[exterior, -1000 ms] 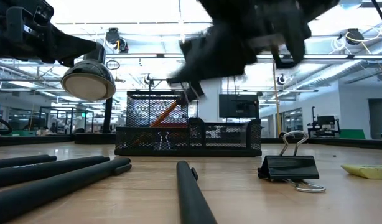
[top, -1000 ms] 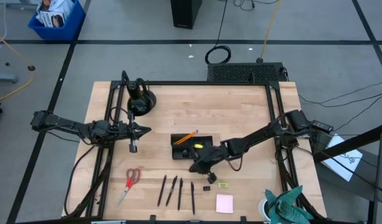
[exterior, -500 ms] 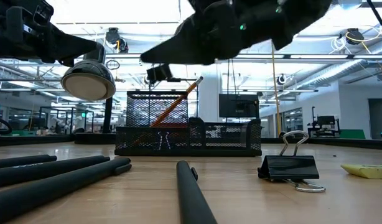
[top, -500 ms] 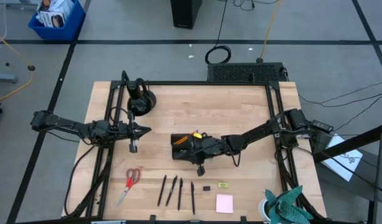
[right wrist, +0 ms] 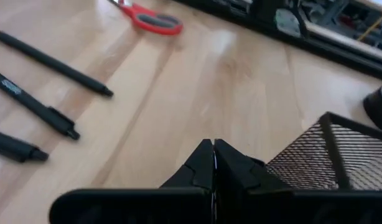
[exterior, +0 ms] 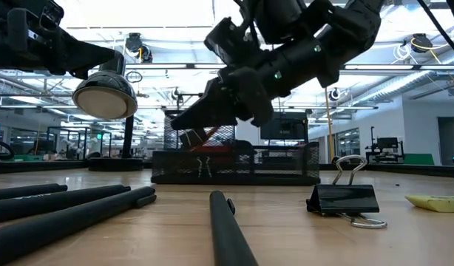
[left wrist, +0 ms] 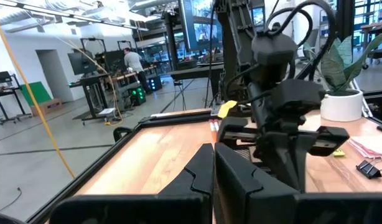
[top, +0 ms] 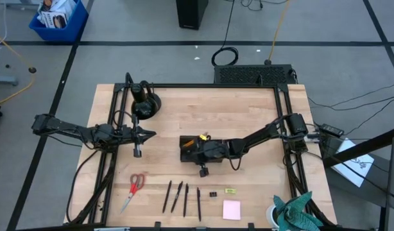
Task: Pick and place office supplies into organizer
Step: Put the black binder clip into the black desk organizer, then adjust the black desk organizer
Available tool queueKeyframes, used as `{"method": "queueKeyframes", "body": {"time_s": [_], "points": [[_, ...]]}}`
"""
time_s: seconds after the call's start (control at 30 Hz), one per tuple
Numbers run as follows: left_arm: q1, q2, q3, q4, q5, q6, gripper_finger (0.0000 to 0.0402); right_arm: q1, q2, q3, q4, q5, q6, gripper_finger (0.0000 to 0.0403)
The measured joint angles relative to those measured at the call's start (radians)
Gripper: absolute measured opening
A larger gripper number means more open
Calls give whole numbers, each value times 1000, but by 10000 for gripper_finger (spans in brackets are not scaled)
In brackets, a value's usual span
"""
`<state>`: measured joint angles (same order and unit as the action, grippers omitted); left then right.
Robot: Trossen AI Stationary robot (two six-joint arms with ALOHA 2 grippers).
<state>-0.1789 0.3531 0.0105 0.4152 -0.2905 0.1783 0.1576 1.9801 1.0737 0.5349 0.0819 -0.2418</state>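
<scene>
Left gripper [top: 151, 133] parked at the table's left side, fingers closed, empty. Scissors [top: 133, 188] and pens [top: 176, 196] lie along the front edge. Right gripper [top: 192, 149] pressed closed, holding nothing, over the mesh organizer [top: 186, 142] mid-table. Binder clip [top: 213, 194], pink notepad [top: 231, 209] front right.

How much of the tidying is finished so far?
Little: an orange pencil sits in the organizer. The right gripper, shut and empty, hovers there; the left gripper waits, shut. Scissors, four pens, a clip and the pink notepad remain on the table.
</scene>
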Motion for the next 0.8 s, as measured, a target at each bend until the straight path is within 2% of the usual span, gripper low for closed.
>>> {"method": "queueKeyframes", "body": {"time_s": [0.33, 0.8], "points": [[0, 0, 0, 0, 0, -3, 21, 1, -1, 0, -28, 25, 12, 4], [0, 0, 0, 0, 0, -3, 21, 14, -17, 0, -39, 50, 10, 59]]}}
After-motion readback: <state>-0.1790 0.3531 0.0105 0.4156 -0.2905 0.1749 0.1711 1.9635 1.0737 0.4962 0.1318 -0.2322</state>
